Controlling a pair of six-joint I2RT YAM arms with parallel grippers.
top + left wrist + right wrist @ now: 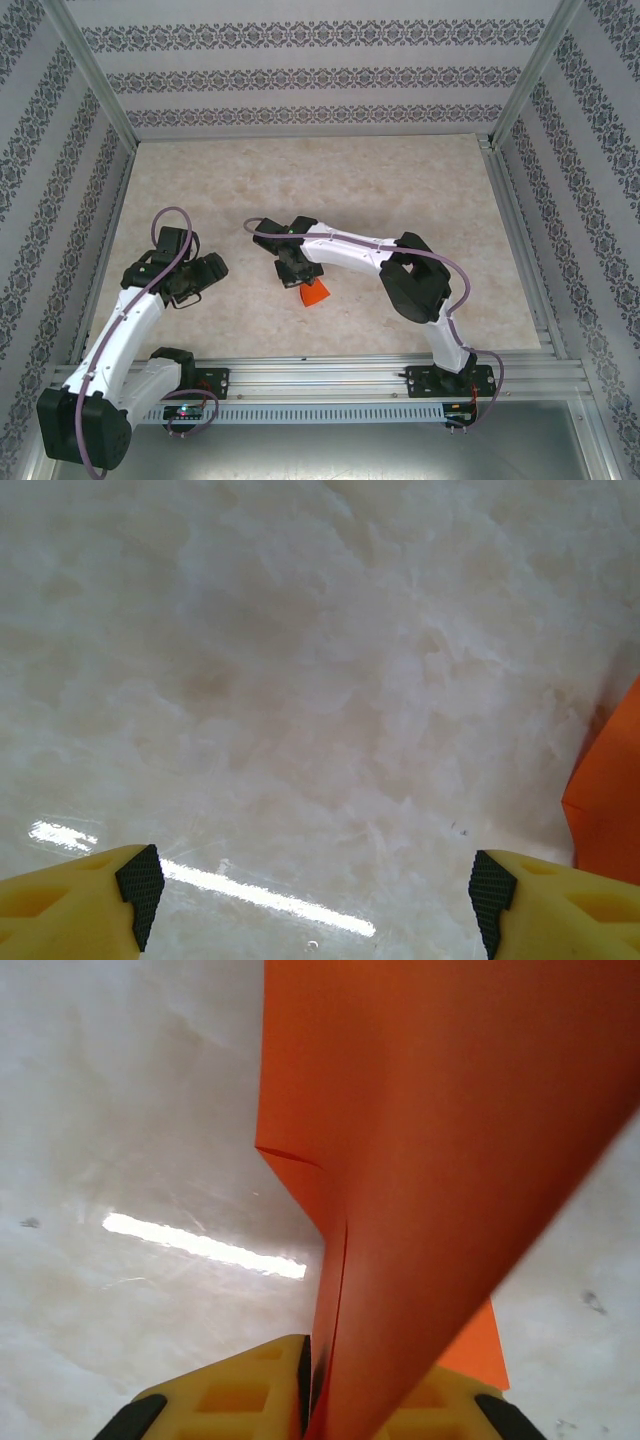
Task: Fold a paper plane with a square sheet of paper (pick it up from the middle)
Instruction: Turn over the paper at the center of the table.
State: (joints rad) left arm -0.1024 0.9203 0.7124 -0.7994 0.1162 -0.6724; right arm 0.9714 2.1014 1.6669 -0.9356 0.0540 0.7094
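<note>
The paper is being pinched along a fold by the right claw, near the middle of the worktop, while the left claw is being held spread beside it. Slipping or a crooked crease is being risked, since the limp paper is being gripped at one edge only.

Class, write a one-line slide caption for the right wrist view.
Right end effector shut on folded orange-red paper, pale table behind.

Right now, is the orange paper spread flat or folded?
Folded, at least partly. The orange paper shows a crease and overlapping layers, pinched in the right gripper. Which fold stage: cannot tell.
</note>
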